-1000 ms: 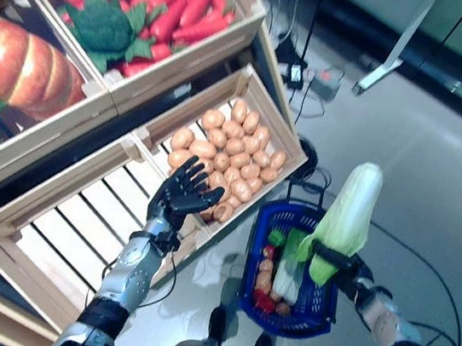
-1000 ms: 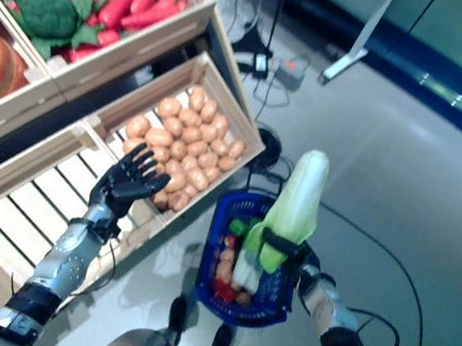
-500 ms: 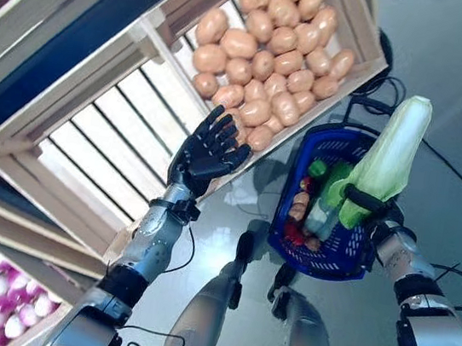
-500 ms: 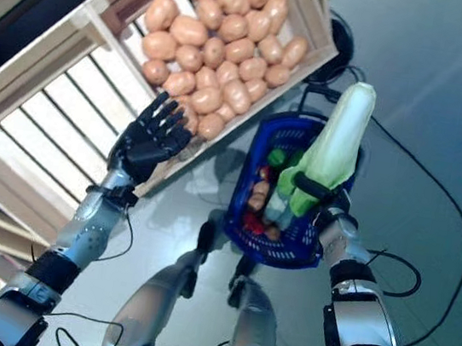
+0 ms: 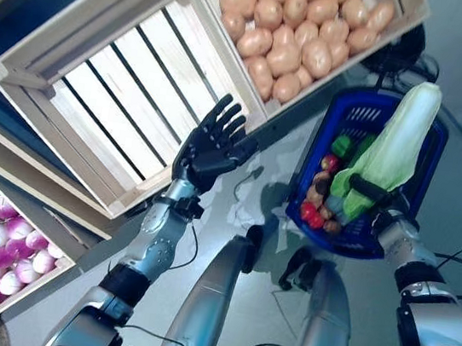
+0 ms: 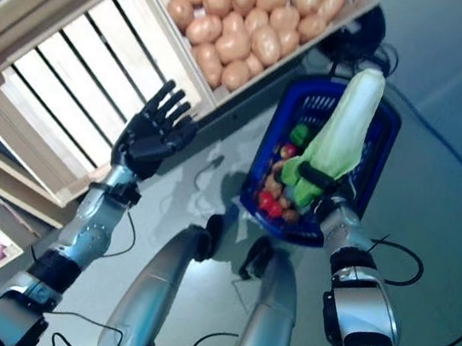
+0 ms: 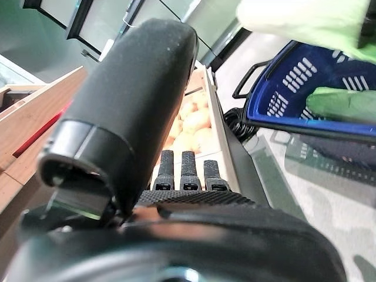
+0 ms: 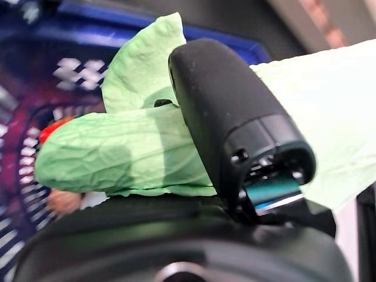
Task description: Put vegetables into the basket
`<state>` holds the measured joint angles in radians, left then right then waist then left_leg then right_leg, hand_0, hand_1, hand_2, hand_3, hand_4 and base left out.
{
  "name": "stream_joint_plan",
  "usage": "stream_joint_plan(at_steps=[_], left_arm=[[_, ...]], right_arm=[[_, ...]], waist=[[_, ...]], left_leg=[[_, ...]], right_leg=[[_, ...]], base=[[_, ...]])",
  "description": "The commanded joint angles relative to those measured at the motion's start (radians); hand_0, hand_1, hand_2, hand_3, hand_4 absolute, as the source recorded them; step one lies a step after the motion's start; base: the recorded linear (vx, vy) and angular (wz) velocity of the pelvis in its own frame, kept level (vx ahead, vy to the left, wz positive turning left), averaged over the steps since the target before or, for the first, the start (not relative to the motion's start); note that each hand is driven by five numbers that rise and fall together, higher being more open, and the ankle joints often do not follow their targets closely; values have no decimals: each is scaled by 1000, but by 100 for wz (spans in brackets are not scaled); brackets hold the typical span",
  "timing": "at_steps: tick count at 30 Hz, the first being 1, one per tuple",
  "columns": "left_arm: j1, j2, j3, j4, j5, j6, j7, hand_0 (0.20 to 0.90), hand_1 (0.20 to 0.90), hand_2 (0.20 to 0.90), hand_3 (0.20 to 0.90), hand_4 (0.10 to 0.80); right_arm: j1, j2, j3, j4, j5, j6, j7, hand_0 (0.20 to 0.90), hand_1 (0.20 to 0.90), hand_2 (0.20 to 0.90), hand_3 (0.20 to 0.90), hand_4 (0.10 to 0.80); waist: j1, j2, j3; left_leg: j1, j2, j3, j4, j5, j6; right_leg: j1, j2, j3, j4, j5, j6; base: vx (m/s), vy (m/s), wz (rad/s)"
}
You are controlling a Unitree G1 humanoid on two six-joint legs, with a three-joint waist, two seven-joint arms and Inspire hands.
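pale green and long, the cabbage (image 5: 395, 140) stands up in the robot's right hand (image 5: 371, 199), right over the blue basket (image 5: 416, 178) on the floor. the hand's fingers and thumb are curled round the low end of it, where the leaves are darker and crinkly. the top end sticks up high past the basket's far rim.

it looks light and soft, with leaves that can bend and squash. a hard squeeze would likely crush them, and a loose one could let it tip, as most of it stands above the hand. holding it nearer the middle would keep it steadier, i think. it is shorter than the room left in the basket, so it probably doesn't have to lie on a slant.

the basket already holds some small red and green vegetables (image 5: 319, 204).

the left hand (image 5: 211, 147) is held up with its fingers spread wide and holds nothing. it is in front of an empty wooden crate (image 5: 94, 111). next to that one, a crate of potatoes (image 5: 295, 27) sits close to the basket.
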<state>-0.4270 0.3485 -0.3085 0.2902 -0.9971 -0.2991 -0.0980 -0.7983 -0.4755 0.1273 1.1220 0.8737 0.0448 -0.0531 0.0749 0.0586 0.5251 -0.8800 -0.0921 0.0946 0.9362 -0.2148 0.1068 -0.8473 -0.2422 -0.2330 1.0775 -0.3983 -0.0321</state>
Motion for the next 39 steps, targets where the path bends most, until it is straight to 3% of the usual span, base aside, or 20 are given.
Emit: stream_joint_plan(at_steps=[1, 6, 8, 9, 10, 13, 21, 34, 39], left_arm=[[-33, -37, 27, -155, -5, -102, -48, 900, 900, 900, 900, 800], [-31, -29, 23, -163, -12, -97, -57, 900, 900, 900, 900, 800], [-27, -29, 25, -162, -15, -91, -67, 900, 900, 900, 900, 800], [-21, -27, 26, -168, -16, -86, -68, 900, 900, 900, 900, 800], [-21, -26, 27, -170, -15, -85, -69, 900, 900, 900, 900, 800], [-3, -18, 20, -190, -12, -87, -61, 900, 900, 900, 900, 800], [21, -8, 22, -206, -11, -96, -60, 900, 900, 900, 900, 800], [68, -6, 35, -199, -13, -101, -93, 900, 900, 900, 900, 800], [89, 6, 30, -174, 90, -125, -84, 900, 900, 900, 900, 800]], right_arm=[[-52, -55, -13, -3, 30, -43, -18, 300, 300, 300, 300, 400], [-52, -53, -16, 29, 48, 22, -8, 300, 300, 300, 300, 400], [-51, -55, -17, 45, 47, 10, 12, 300, 300, 300, 300, 400], [-46, -57, -17, 37, 44, -8, 23, 338, 338, 338, 338, 425], [-45, -57, -18, 34, 40, -14, 23, 900, 900, 900, 900, 800], [-37, -67, -9, -12, 0, -67, 13, 900, 900, 900, 900, 800], [-27, -78, 8, -129, -29, -95, 29, 900, 900, 900, 900, 800], [7, -70, 12, -204, -44, -101, 51, 900, 900, 900, 900, 800], [61, -45, -11, -229, -40, -102, 55, 900, 900, 900, 900, 800]], waist=[[14, 32, -17], [12, 37, -17], [14, 38, -15], [16, 37, -13], [13, 38, -12], [11, 36, -6], [3, 27, -5], [3, -2, -11], [10, -21, -50]], left_leg=[[46, 3, 13, 30, -62, 7], [-14, 2, 15, 118, -84, 14], [-17, -2, 12, 128, -85, 13], [6, -3, 8, 108, -83, 8], [-12, -2, 10, 132, -86, 12], [15, 7, 8, 113, -81, 4], [14, 24, 15, 111, -74, 0], [193, 37, 9, -18, -59, -11], [299, 34, -2, -120, -37, -23]], right_leg=[[46, 65, -67, 4, 64, -86], [-11, 63, -62, 75, 51, -98], [-13, 67, -59, 81, 53, -98], [7, 77, -55, 60, 60, -90], [-8, 71, -58, 81, 54, -98], [20, 84, -53, 52, 67, -90], [23, 87, -54, 44, 71, -97], [199, 100, -60, -75, 81, -90], [304, 101, -69, -180, 103, -79]], base=[[6, -34, -6], [-35, -25, -1], [15, -5, 0], [0, 0, 0], [0, 0, 0], [29, -5, -2], [16, -8, -4], [47, 26, -3], [61, 52, 2]])
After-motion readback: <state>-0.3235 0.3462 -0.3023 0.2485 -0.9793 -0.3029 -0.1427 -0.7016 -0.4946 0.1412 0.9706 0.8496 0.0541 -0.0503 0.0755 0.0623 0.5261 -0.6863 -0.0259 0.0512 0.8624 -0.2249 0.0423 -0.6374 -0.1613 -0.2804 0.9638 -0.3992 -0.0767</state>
